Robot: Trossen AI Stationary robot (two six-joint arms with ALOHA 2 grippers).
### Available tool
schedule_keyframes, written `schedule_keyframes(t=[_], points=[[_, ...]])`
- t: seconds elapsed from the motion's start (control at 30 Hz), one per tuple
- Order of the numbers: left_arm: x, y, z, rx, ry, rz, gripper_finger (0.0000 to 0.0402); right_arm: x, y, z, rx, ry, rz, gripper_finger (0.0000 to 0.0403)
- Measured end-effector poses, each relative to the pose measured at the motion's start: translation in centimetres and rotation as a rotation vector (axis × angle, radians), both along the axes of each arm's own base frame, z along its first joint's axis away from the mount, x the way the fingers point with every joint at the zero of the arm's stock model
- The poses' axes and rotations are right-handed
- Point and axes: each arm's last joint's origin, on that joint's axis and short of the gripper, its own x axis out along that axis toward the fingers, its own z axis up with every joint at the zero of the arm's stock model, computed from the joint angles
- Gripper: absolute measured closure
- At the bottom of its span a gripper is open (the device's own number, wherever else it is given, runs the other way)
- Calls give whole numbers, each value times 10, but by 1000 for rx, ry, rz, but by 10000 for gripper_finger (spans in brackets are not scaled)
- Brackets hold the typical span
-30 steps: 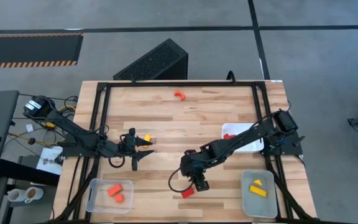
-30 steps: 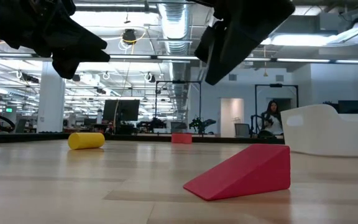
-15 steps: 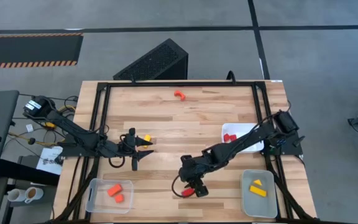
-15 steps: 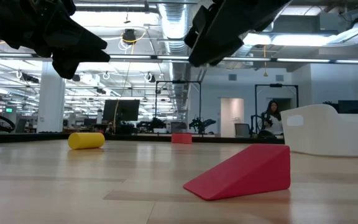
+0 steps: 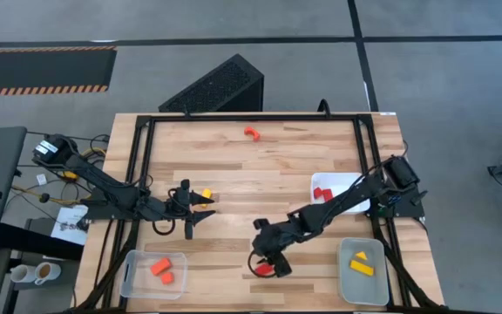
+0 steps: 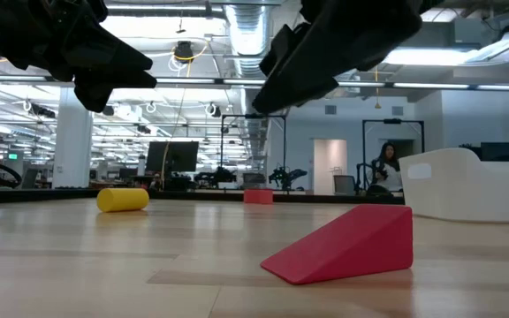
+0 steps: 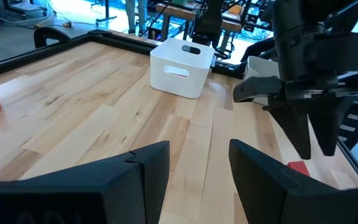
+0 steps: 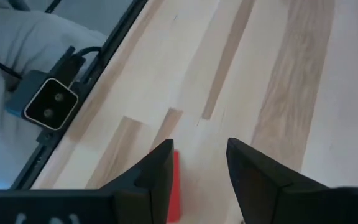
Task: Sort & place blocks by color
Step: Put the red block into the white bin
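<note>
My right gripper (image 5: 269,262) hangs open over the red wedge (image 5: 261,271) near the table's near edge. In the low view it stays well above that wedge (image 6: 343,246). In its wrist view the wedge (image 8: 174,185) shows beside one finger. My left gripper (image 5: 200,213) waits open, left of centre, next to a yellow block (image 5: 206,194) lying on the wood. An orange arch (image 5: 251,133) lies near the far edge. Red blocks (image 5: 322,191) sit in the white tray (image 5: 352,202), orange ones (image 5: 161,268) in the clear tray (image 5: 134,281), yellow ones (image 5: 361,263) in the grey tray (image 5: 382,281).
A black frame (image 5: 138,166) borders the table top. The white tray (image 6: 467,187) stands to the right of the wedge in the low view. Open wood lies between the two arms and toward the far edge. A person (image 6: 385,168) sits far back in the room.
My right gripper has moved toward the near edge and slightly left, ending over the red wedge, and it has turned a little. The wedge and the other blocks have stayed in place. My left arm has kept still.
</note>
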Motion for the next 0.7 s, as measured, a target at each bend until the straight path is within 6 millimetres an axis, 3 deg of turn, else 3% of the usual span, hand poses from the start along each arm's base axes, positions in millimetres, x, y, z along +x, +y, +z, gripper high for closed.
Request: schedule_keyframes(t=[0.27,0.5,0.7], points=[[0,0,0,0,0,0,249,0,5,0,-19,-38,39,154],[0,0,0,1,2,0,249,9,21,-38,-123,-2,157,124],[0,0,-1,4,8,0,249,20,30,-49,-142,0,189,121]])
